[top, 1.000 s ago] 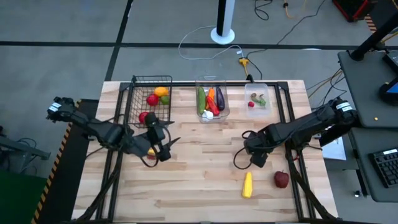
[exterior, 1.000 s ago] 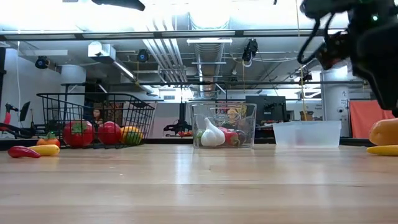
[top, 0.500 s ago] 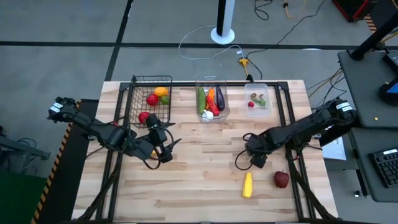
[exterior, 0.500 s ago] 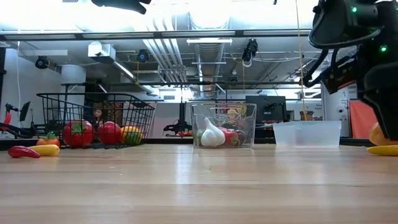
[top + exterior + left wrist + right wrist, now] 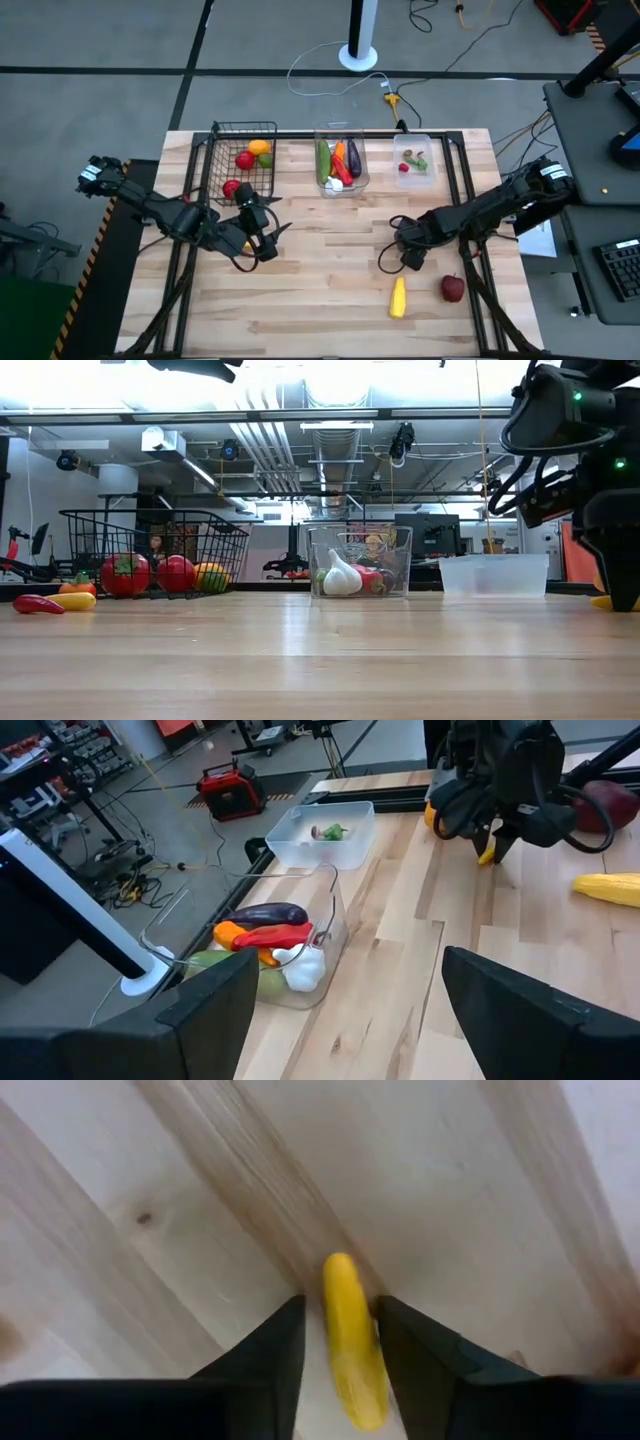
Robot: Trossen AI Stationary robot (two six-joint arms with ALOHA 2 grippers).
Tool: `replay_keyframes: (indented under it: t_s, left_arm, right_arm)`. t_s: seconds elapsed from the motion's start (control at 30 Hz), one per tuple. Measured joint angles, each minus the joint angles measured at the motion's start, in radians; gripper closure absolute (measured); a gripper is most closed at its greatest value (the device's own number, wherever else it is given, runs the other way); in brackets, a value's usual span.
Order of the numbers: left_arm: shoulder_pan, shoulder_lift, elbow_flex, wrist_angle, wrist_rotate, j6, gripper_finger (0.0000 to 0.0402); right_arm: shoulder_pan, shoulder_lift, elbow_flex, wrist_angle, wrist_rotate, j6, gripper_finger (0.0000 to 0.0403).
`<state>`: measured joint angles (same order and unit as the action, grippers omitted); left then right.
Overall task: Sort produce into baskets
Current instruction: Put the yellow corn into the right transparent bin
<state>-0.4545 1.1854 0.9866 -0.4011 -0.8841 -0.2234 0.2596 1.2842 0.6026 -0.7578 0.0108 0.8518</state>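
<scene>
Looking first at the high view, the right gripper [image 5: 409,258] sits low over the worktop [image 5: 330,300] at about 4 o'clock from its centre. A long yellow vegetable [image 5: 398,297] lies at 6 o'clock from it and a red apple [image 5: 453,288] at 4 o'clock. Along the 12 o'clock edge stand the black wire basket [image 5: 215,150], the taller clear bin [image 5: 341,127] and the shallow clear bin [image 5: 413,138], each already holding some produce. The left gripper [image 5: 268,240] waits at 9 o'clock from the centre. In the low view, a red pepper [image 5: 38,603] and a small yellow one [image 5: 72,600] lie loose on the boards at 9 o'clock, beside the wire basket, while the right arm fills the 3 o'clock edge. From the left wrist view, the left fingers [image 5: 215,1010] stand wide apart with nothing between them. Across the worktop a slim yellow pepper [image 5: 487,852] lies under the right gripper. In the right wrist view, that pepper runs lengthwise between the two fingers [image 5: 270,1355], which are closing just above the wood but do not yet grip it. The step in hand looks like the pick-up of this pepper. The next move calls for a firm hold, a clean lift clear of the worktop and a carry toward 12 o'clock to whichever bin suits it.
</scene>
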Motion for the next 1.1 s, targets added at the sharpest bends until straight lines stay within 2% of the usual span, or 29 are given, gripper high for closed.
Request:
replay_keyframes:
  t_s: [0.17,0.33,0.57,0.83,0.97,1.1]
  left_arm:
    - [0.000,0.001,0.000,0.000,0.000,0.000,0.0105]
    - [0.000,0.002,0.000,0.000,0.000,0.000,0.0105]
    - [0.000,0.003,0.000,0.000,0.000,0.000,0.0105]
    - [0.000,0.003,0.000,0.000,0.001,-0.003,0.0105]
    - [0.000,0.003,0.000,0.001,0.001,-0.009,0.0105]
    - [0.000,0.003,0.000,0.001,0.002,-0.023,0.0105]
  right_arm:
    - [0.000,-0.002,-0.010,0.030,-0.003,-0.007,0.0323]
    - [0.000,0.000,0.036,0.039,0.001,-0.027,0.0364]
    - [-0.006,0.000,0.158,0.038,0.057,-0.103,0.0371]
    - [-0.103,0.000,0.345,0.036,0.241,-0.305,0.0371]
    - [-0.193,0.000,0.425,0.028,0.371,-0.404,0.0371]
    - [-0.316,0.000,0.480,-0.016,0.522,-0.426,0.0371]
